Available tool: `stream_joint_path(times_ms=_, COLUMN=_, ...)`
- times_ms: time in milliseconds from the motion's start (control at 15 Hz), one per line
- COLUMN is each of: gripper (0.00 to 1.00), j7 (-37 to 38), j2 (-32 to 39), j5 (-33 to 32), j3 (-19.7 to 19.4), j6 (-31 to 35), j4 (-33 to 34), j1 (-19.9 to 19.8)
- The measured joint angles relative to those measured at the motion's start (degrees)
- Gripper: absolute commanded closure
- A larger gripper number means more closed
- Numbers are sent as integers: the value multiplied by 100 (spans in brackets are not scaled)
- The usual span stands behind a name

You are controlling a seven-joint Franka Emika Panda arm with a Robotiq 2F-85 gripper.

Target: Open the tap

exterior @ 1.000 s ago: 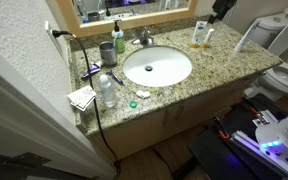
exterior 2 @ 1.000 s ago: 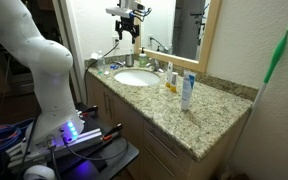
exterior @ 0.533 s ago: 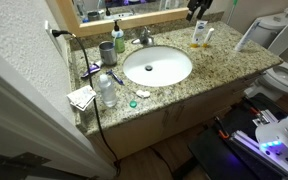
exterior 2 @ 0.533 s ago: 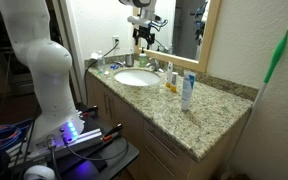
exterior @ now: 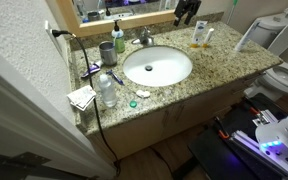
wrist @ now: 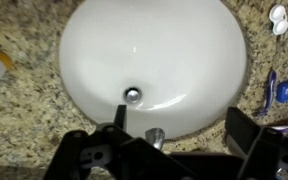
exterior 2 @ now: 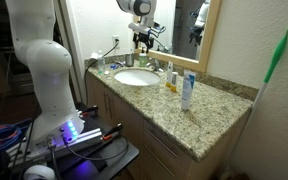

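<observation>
The gripper (exterior: 187,12) is hanging high above the back of the surface (exterior: 219,65), its jaws standing wide apart in the wrist view. The tap (exterior: 144,38) is sitting at the rear rim of the basin (exterior: 162,78), close under the mirror (exterior 2: 184,30), with the soap bottle (exterior: 118,33) and cup (exterior: 107,50) near it on one side.

The tap's long axis seems to be running from the wall out over the basin, spout pointing toward the drain (wrist: 132,95). The lever's own direction is too small to tell.

Judging from here, a descent that is drifting sideways is risking a knock on the soap bottle or a scrape on the mirror. The small, smooth lever is likely slipping from wide jaws, or getting pushed the wrong way, if they are landing off-centre.
</observation>
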Motion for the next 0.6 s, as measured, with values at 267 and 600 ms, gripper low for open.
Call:
stream_joint_path(times_ms=267, gripper=0, j7=400, j2=978, j5=416, j3=377, j6=876, j4=561, j1=9)
stream_joint_path(times_ms=600, gripper=0, j7=619, j2=930, j5=222, j3=385, j6=772, j4=586, j1=-22)
